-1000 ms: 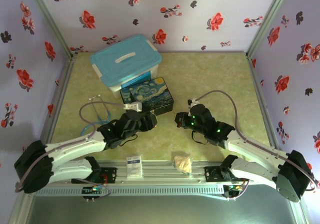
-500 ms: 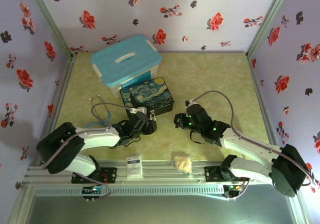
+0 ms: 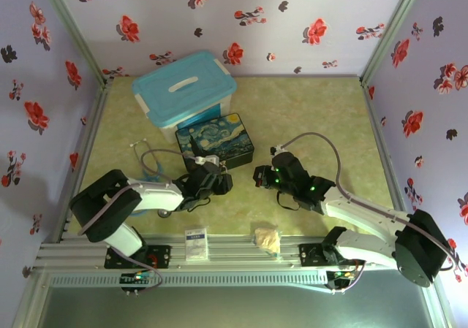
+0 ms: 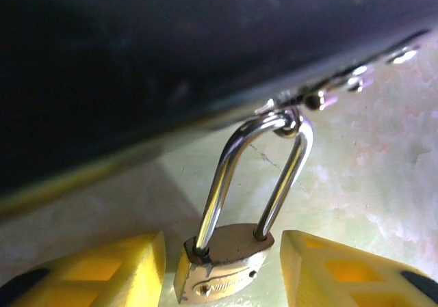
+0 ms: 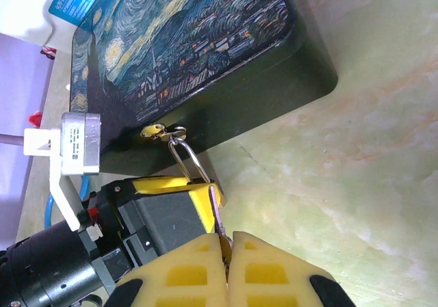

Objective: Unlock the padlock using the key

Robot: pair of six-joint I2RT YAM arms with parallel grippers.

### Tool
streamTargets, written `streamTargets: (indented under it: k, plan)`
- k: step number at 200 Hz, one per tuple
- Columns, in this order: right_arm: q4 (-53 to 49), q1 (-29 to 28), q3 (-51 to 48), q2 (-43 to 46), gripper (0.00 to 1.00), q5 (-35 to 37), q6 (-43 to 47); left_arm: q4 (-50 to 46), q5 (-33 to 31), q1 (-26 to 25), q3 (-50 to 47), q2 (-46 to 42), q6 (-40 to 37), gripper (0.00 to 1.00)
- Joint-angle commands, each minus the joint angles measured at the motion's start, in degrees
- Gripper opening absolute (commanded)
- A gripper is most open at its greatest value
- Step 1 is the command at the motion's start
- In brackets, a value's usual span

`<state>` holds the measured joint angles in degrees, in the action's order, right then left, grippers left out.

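**Padlock and Key: Arm and Part Positions**

1. Far left of the table [image 3: 307,116]: a stethoscope [image 3: 146,164] lies on the surface, its tubing curving toward the left arm. A storage bin [image 3: 184,87] with a blue lid stands behind it, toward the back wall.

2. Left gripper [image 4: 223,242]: it is positioned at the front face of the starry-night painted box [image 3: 216,139]. Its jaws are about half closed, with one yellow finger [image 4: 102,269] on each side of the padlock [image 4: 220,264]. A slim gap shows between the right-hand finger and the brass body. Contact on the other side cannot be confirmed.

3. Padlock location: it hangs from the box's latch [image 4: 291,119] at the lower front edge of the box. The silver shackle [image 4: 233,170] is threaded through the latch loop and both of its legs are seated in the body. The body sits between the left gripper's fingers, close above the table.

4. Key [image 5: 215,208]: this thin grey strip projects from the right gripper toward the padlock. Its tip lies just beside the lower end of the shackle and the left gripper's finger. It has not entered the keyhole.

5. Right gripper [image 5: 227,242]: its jaws are pressed together, pinching the key between the pads.
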<state>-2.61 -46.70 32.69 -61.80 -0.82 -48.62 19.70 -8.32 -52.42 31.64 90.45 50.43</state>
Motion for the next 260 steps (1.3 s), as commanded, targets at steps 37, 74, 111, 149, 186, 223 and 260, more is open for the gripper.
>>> streamTargets:
  k: [37,74,111,149,186,223,260]
  plan:
    - [2.52,0.39,-1.35,-0.34,0.00,0.12,-1.30,0.51,3.02,0.40,2.29,3.22,-1.15,0.33]
    - [4.21,0.38,-2.66,-0.99,0.00,-0.30,-2.17,1.44,3.04,0.39,1.74,3.06,-0.06,0.25]
    - [10.14,0.40,-4.95,-3.98,0.00,-3.42,-4.04,5.28,2.97,0.39,0.32,2.89,2.31,0.17]
    - [21.79,0.63,-9.74,-6.99,0.00,-9.93,-7.39,13.26,3.12,0.48,-3.13,2.63,8.07,0.10]
    - [42.42,5.59,-17.36,-12.85,0.00,-21.53,-11.50,19.44,3.76,0.44,-5.07,2.53,11.88,0.08]
    - [47.92,6.71,-18.43,-16.33,0.00,-25.78,-12.36,22.99,4.21,0.40,-6.06,1.48,15.00,0.03]
    - [55.42,7.76,-18.36,-21.33,0.00,-26.08,-22.26,30.92,4.04,0.22,-8.23,2.77,19.88,0.01]
